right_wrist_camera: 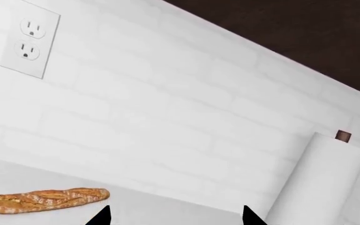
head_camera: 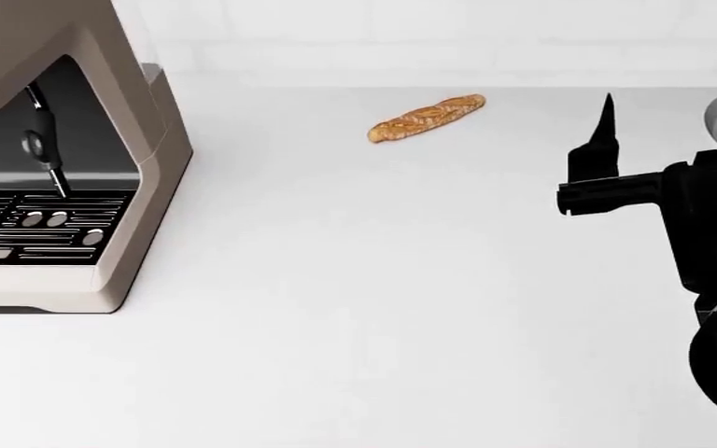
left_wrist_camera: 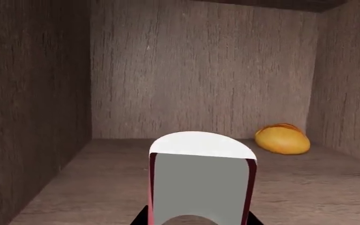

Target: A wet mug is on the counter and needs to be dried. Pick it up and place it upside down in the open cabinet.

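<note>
In the left wrist view my left gripper (left_wrist_camera: 196,221) is inside the open wooden cabinet (left_wrist_camera: 198,75) and shut on the mug (left_wrist_camera: 200,183). The mug's dark-red sides show between the black fingertips (left_wrist_camera: 139,218), and its white end points toward the cabinet's back wall. It hangs over the shelf floor (left_wrist_camera: 92,187); I cannot tell whether it touches. The left arm and the mug are out of the head view. My right gripper (head_camera: 593,168) is open and empty above the white counter (head_camera: 358,308), and it also shows in the right wrist view (right_wrist_camera: 175,218).
A round golden bread roll (left_wrist_camera: 283,139) lies at the back of the cabinet shelf. On the counter stand a beige coffee machine (head_camera: 60,159) and a baguette (head_camera: 428,117), also seen from the right wrist (right_wrist_camera: 42,199). A paper towel roll (right_wrist_camera: 320,183) and an outlet (right_wrist_camera: 30,41) are by the wall.
</note>
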{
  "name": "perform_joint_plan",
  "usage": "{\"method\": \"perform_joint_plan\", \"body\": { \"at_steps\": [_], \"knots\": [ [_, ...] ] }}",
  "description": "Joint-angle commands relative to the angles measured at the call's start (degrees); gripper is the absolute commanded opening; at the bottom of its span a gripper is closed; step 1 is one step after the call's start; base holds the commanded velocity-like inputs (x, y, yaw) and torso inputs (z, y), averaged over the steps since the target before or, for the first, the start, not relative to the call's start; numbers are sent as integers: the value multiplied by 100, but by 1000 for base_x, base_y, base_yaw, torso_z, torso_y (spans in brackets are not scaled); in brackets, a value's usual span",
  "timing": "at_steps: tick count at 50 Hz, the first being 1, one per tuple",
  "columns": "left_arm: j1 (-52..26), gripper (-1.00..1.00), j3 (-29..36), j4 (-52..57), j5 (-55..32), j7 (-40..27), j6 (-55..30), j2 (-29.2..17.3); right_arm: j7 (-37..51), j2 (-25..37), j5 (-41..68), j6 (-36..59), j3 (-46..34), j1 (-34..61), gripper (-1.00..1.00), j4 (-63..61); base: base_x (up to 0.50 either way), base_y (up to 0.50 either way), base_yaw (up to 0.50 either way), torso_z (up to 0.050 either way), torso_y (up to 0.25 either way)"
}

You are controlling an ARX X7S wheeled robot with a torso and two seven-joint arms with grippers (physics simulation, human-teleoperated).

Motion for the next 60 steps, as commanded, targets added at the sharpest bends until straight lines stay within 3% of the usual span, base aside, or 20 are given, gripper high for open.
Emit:
{"method": "perform_joint_plan", "body": {
  "at_steps": [1, 43, 54, 55, 60],
  "knots": [
    [0, -100, 58, -686, -40, -282, 237, -2, -67, 48, -65, -151, 33, -108, 100, 60, 23, 3, -3, 0, -13],
    [1, -100, 374, -1446, -174, -232, 631, -2, -62, 145, -48, -352, 158, -329, 100, 132, 6, 1, -1, 0, -26],
    [1, -100, -15, -1446, 163, -320, 437, -3, -35, 168, 2, -330, 188, -310, 100, 122, -2, 0, 0, 0, -4],
    [1, 100, -71, -1446, 201, -322, 428, -3, -33, 171, 4, -330, 191, -312, 100, 122, 0, 0, 0, 0, 0],
    [1, 100, -96, -1443, 215, -351, 418, -3, -31, 181, 7, -343, 198, -326, 100, 123, 0, 1, 2, 0, -4]
  ]
}}
